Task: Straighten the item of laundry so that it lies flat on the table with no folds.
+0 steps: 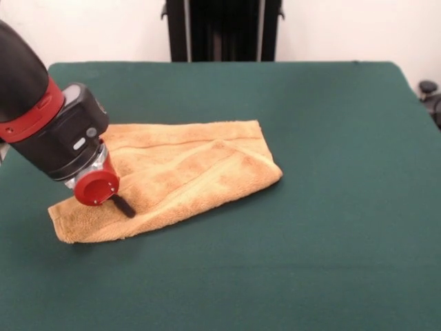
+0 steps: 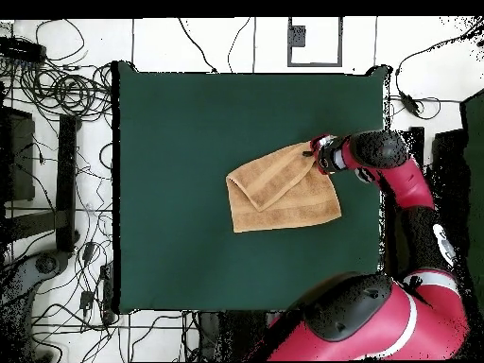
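The golden-tan towel [image 1: 196, 169] lies on the dark green table [image 1: 331, 138], left of middle in the front view. It is folded: an upper layer lies slanted over the lower one, with a woven band showing near its far edge. My gripper [image 1: 125, 206] comes down at a slant from the upper left and its tip rests on the towel's left part, near the front-left corner. In the overhead view the towel [image 2: 281, 189] lies right of the table's [image 2: 189, 123] middle. There the gripper [image 2: 310, 151] is at the towel's upper right corner.
The robot's pedestal [image 1: 224, 31] stands at the table's far side. My arm [image 2: 406, 180] reaches along the table's right edge in the overhead view. Cables [image 2: 57, 95] and gear lie on the floor to the left. A black object [image 1: 431, 93] stands off the right edge.
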Action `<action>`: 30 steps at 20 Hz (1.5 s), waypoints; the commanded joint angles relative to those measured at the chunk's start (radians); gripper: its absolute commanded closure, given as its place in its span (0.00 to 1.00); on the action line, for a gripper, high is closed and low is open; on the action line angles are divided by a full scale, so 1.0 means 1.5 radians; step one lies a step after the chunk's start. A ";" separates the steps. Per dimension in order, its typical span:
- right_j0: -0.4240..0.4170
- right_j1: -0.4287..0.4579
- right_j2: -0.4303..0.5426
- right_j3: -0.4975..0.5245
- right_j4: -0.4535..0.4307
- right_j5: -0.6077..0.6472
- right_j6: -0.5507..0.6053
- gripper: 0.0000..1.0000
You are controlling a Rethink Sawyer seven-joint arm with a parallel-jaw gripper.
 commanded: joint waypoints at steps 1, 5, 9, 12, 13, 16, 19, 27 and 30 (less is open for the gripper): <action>0.041 0.065 0.043 0.121 0.032 0.077 0.114 1.00; 0.045 0.063 0.040 0.124 0.030 0.070 0.109 1.00; 0.043 0.061 0.042 0.126 0.024 0.063 0.088 0.00; 0.042 0.059 0.045 0.132 0.028 0.059 0.088 0.00; 0.042 0.059 0.044 0.133 0.030 0.058 0.086 0.00; 0.051 0.057 0.032 0.125 0.021 0.049 0.083 0.00; 0.047 0.060 0.037 0.127 0.026 0.051 0.082 0.00; 0.000 0.066 0.104 0.179 0.099 0.080 0.066 0.00; -0.023 0.067 0.141 0.219 0.148 0.079 0.052 0.00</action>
